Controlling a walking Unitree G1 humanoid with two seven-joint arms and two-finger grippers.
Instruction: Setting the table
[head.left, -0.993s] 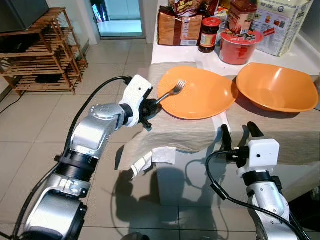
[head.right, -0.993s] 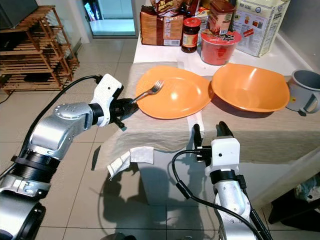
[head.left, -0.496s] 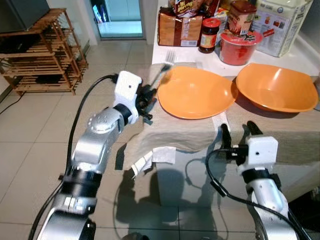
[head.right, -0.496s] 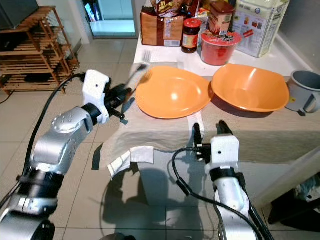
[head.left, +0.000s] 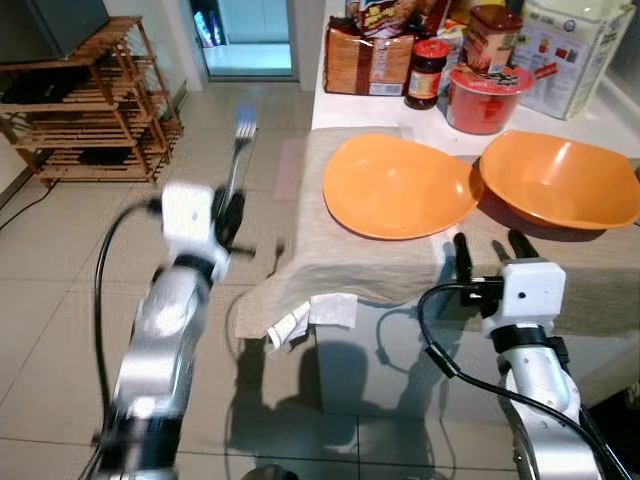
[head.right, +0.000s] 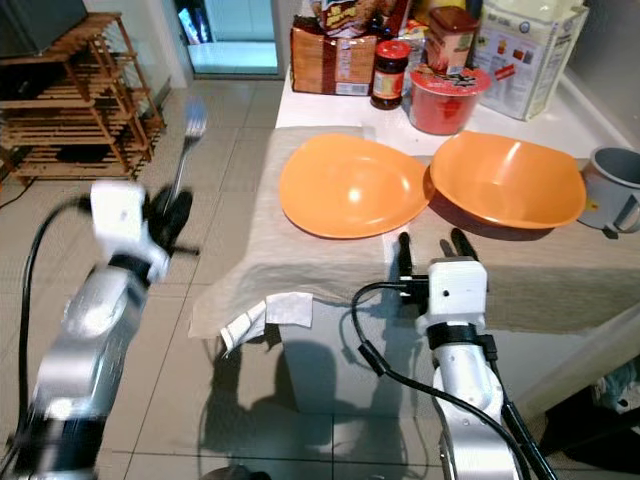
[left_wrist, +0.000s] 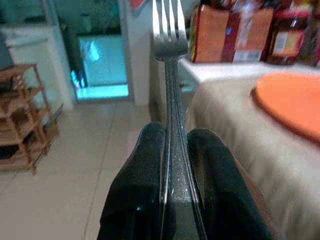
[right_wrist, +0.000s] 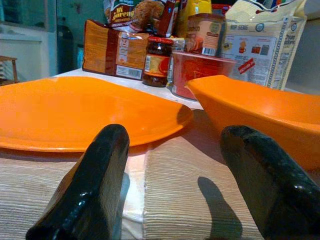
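Note:
My left gripper (head.left: 228, 215) is shut on a silver fork (head.left: 240, 140), held upright out over the floor to the left of the table; the arm is blurred. In the left wrist view the fork (left_wrist: 170, 75) is clamped between the two black fingers (left_wrist: 142, 170). An orange plate (head.left: 398, 187) and an orange bowl (head.left: 560, 178) sit on a beige cloth (head.left: 330, 260). My right gripper (head.left: 490, 248) stands open at the table's front edge, just below the gap between plate and bowl, holding nothing.
Packets, a jar and a red noodle cup (head.left: 487, 95) crowd the table's far side. A grey mug (head.right: 612, 190) stands at the right. A wooden rack (head.left: 85, 110) stands at far left, with tiled floor between it and the table.
My left arm has swung the fork away from the orange plate, leftward off the table and out over the floor, turning it upright. The right gripper has stayed put.

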